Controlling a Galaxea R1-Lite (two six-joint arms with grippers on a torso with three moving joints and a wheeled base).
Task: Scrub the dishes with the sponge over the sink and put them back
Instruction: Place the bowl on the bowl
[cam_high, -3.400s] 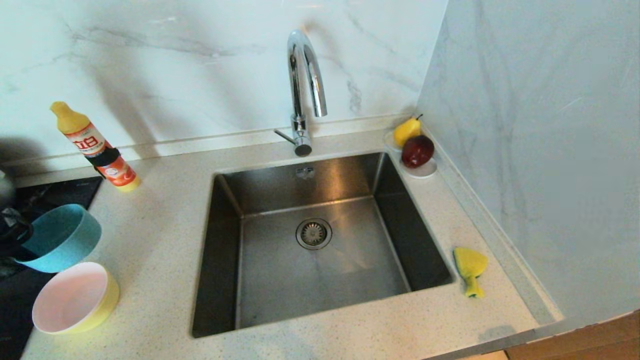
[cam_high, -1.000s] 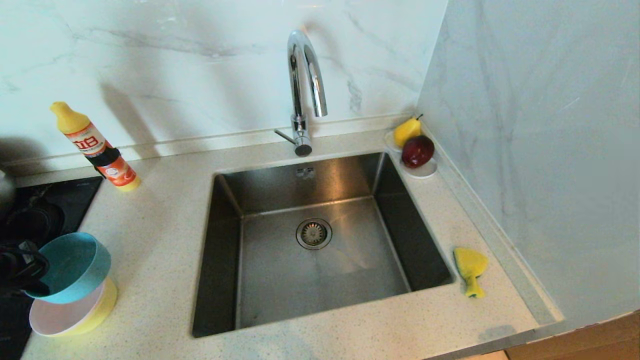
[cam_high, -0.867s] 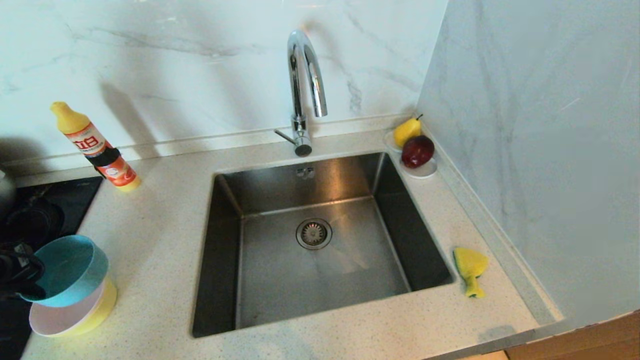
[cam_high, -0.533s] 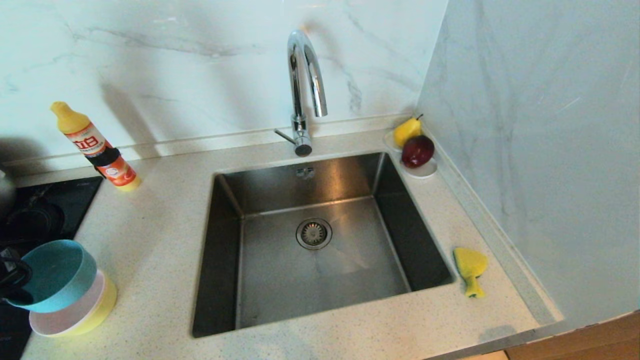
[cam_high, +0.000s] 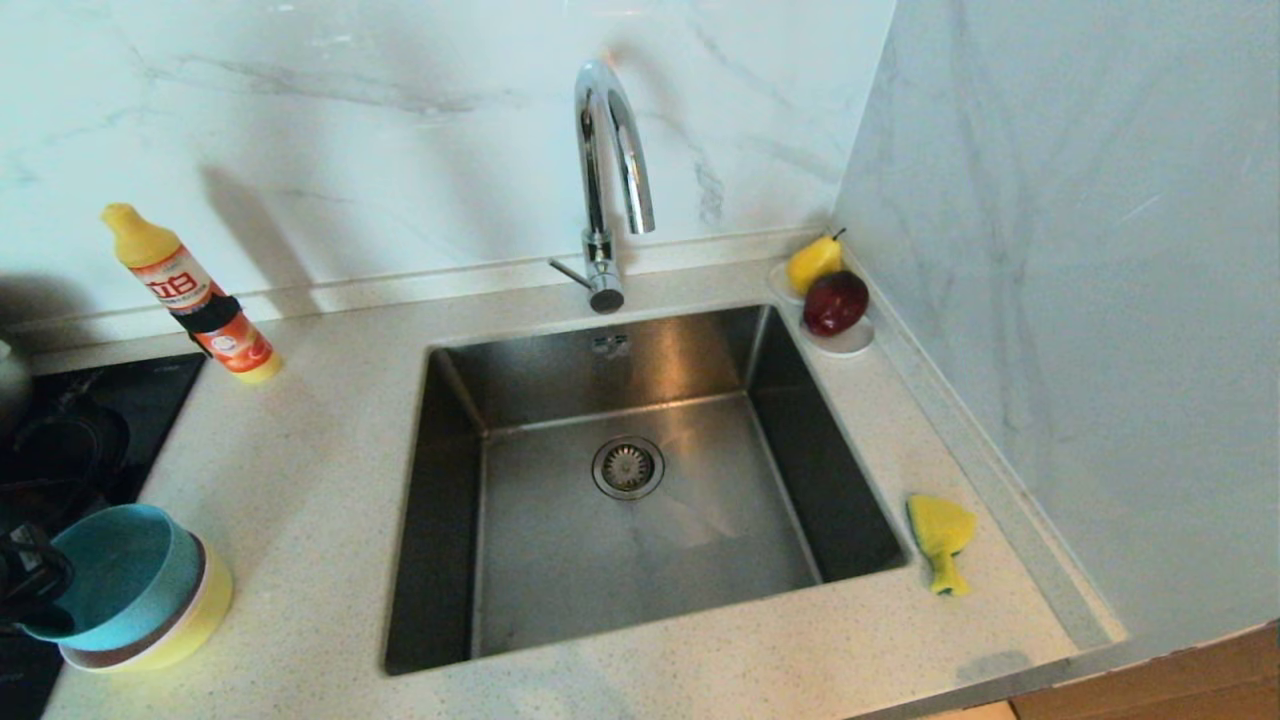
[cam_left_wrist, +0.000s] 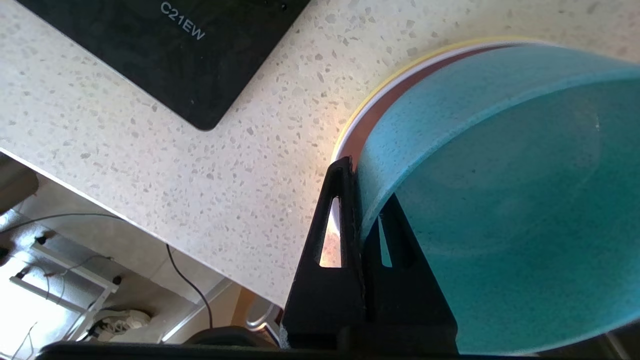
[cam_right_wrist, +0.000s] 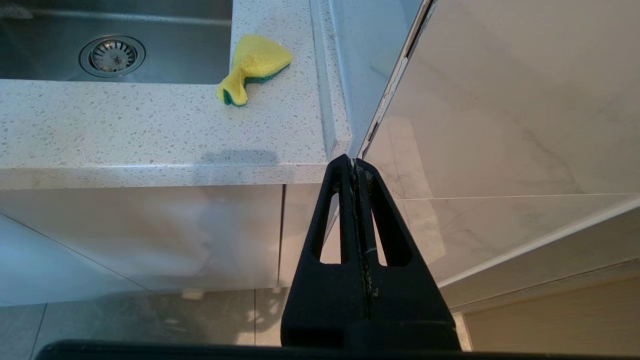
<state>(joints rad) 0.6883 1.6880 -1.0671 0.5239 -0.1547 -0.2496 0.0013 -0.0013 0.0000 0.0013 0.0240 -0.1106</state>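
Note:
At the counter's near left, the light blue bowl (cam_high: 110, 570) (cam_left_wrist: 500, 225) sits tilted inside the pale pink bowl (cam_high: 100, 660) (cam_left_wrist: 365, 135). The pink bowl is yellow on the outside. My left gripper (cam_high: 30, 590) (cam_left_wrist: 362, 190) is shut on the blue bowl's rim, one finger inside it and one outside. The yellow-and-green sponge (cam_high: 940, 530) (cam_right_wrist: 255, 62) lies crumpled on the counter to the right of the sink (cam_high: 560, 540). My right gripper (cam_right_wrist: 356, 162) hangs shut and empty beyond the counter's front right corner, out of the head view.
A chrome tap (cam_high: 610, 150) arches over the sink's back edge. A detergent bottle (cam_high: 190, 295) leans at the back left, beside a black cooktop (cam_high: 100, 400). A white saucer (cam_high: 850, 345) with a pear and an apple sits in the back right corner. A marble wall closes the right side.
My left gripper has carried the blue bowl down and toward the counter's front, from above the pink-and-yellow bowl into it. The right arm has not moved.

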